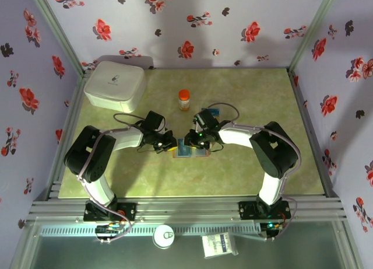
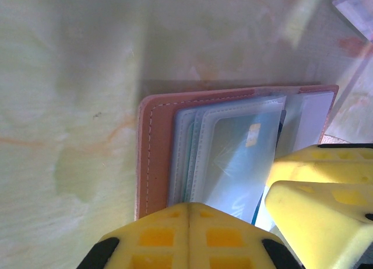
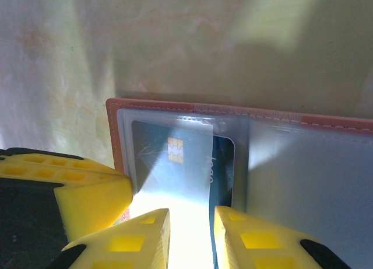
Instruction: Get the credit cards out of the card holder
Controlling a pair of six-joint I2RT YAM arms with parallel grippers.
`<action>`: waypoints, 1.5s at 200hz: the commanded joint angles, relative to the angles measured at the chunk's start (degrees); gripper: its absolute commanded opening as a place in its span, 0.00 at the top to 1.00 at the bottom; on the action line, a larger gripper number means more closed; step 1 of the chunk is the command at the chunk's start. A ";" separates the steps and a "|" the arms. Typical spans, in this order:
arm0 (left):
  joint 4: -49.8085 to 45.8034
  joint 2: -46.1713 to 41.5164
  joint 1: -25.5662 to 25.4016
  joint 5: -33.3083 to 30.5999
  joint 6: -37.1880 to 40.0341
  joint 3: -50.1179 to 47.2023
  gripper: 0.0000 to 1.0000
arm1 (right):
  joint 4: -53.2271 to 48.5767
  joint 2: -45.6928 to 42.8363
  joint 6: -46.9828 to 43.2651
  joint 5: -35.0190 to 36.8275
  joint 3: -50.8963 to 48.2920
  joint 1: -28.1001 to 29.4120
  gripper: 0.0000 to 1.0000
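Closest up, yellow left fingers (image 2: 157, 237), clenched together with only a seam between them, set over the stitched near edge of the card holder (image 2: 152, 158). Next to them, right fingers (image 3: 140, 240), slightly parted, a strip of bright glare in the gap, poised at the open end of a clear sleeve; no telling whether touching it. Card holder unfolded and flat at the middle of the worktop (image 1: 262, 105), between the two arms, reddish-brown cover underneath, grey-blue see-through sleeves fanned on top. Credit cards (image 3: 169, 164) tucked inside the sleeves: one teal with a gold chip, a darker one just behind it, peeking out along one side. Both sets of fingers meeting over the holder from opposite sides, left from the left, right from the right. Farther back, an orange-capped jar (image 1: 184, 99), upright, well apart from the holder. Near the right arm's wrist, a small blue flat piece (image 1: 214, 111), too small to identify. At the far left corner, a white rounded box (image 1: 115, 85), lid on. Around all that, pale green marbled surface and walls (image 1: 192, 24) papered with red flowers. Below the front rail, a white round disc (image 1: 164, 237) and a white packet (image 1: 218, 245), near each other.
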 commanded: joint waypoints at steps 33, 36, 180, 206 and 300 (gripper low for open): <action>-2.04 1.72 0.50 -0.69 1.47 0.36 1.00 | -5.56 -0.11 -3.36 5.00 1.64 0.59 0.74; -2.08 1.72 0.50 -0.69 1.54 0.38 1.00 | -5.77 -0.14 -3.47 5.07 1.83 0.59 0.74; -5.26 -1.37 0.76 -0.97 2.31 2.50 1.00 | -8.36 -0.13 -5.16 5.06 3.83 0.59 0.74; -6.88 -2.92 0.68 -0.97 2.73 3.64 1.00 | -7.67 -0.52 -4.67 4.66 3.50 0.59 0.74; -8.89 -1.33 -3.19 -0.84 3.60 7.38 1.00 | -6.38 -4.66 -3.50 5.96 1.20 0.43 0.74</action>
